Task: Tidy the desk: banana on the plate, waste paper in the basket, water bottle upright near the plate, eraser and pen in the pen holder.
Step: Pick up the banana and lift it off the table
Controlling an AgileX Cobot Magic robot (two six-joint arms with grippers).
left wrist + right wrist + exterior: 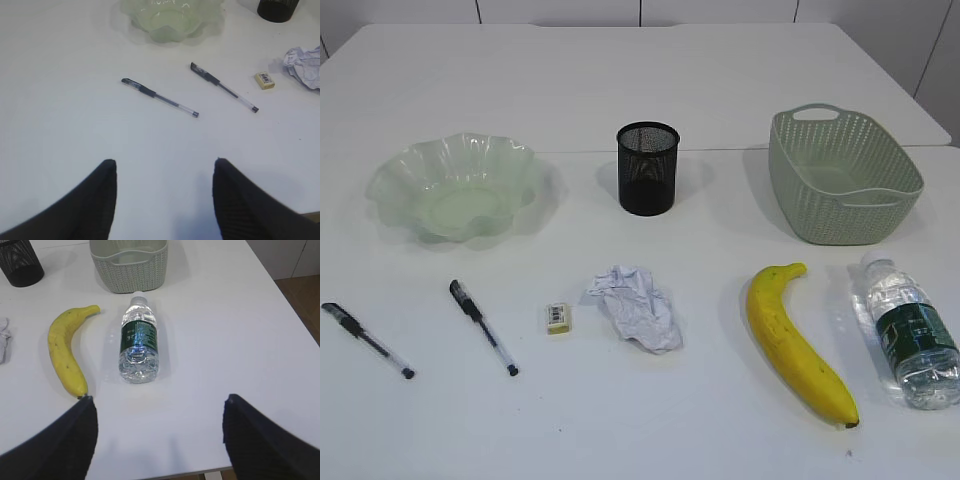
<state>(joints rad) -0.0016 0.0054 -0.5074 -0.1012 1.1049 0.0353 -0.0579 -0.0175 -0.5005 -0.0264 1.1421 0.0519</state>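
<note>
Nothing placed yet: banana, paper, eraser, two pens and the bottle, on its side, lie on the bench; my hands spread, empty.

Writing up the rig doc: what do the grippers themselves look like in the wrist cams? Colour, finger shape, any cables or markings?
Only the fingers show. Left gripper: two matte black fingers tapering to rounded tips, with a faint ribbed texture on the right one. Right gripper: the same black, wedge-shaped fingers. No cables, logos or markings are visible on either. The exterior view shows neither arm, so arm colour cannot be told.
</note>
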